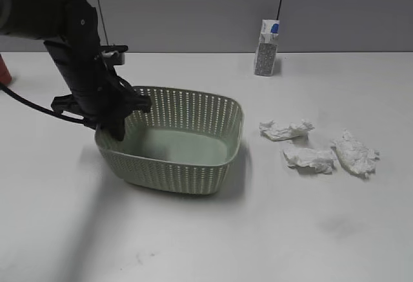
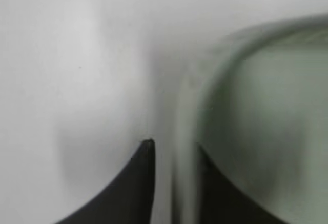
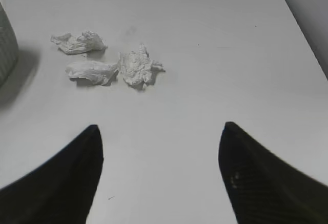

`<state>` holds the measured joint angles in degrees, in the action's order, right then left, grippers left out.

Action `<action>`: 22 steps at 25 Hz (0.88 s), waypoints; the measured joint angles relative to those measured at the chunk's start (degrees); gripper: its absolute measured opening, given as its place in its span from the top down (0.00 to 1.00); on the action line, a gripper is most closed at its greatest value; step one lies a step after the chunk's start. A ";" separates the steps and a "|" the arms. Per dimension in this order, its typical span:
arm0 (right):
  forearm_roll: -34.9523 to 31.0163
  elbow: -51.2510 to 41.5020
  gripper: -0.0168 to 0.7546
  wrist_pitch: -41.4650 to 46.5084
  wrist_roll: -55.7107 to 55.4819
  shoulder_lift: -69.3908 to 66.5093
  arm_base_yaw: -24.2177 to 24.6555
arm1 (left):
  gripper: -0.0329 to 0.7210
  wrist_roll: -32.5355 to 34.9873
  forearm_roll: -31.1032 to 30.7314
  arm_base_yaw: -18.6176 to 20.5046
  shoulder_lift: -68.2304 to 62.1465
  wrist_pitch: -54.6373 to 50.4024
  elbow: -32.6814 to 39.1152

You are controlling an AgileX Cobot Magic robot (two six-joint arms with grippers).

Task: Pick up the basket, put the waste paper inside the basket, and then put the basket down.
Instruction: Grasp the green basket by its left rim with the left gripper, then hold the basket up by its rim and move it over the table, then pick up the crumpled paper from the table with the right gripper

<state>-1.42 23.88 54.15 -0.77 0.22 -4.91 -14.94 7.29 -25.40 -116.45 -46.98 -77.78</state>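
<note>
With my left claw (image 1: 119, 124) nipping the basket (image 1: 193, 159) rim, one finger sits inside, one outside.
My right claw (image 3: 160, 131) hangs wide apart, holding nothing; the three paper wads (image 3: 110, 65) lie ahead on the table (image 1: 271, 230), right of the basket.

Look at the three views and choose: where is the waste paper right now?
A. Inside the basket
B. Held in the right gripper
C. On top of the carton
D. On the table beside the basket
D: all three wads of waste paper lie on the table right of the basket, whose inside is bare, and the right gripper is open, holding nothing.
</note>
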 joint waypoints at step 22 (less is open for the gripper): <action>-10.15 10.72 0.25 -19.86 7.27 -60.73 0.00 | 0.95 0.02 0.86 -4.08 7.89 -1.40 0.11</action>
<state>-11.58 34.60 34.29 6.51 -60.51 -4.91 -14.92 8.15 -29.48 -108.56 -48.38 -77.68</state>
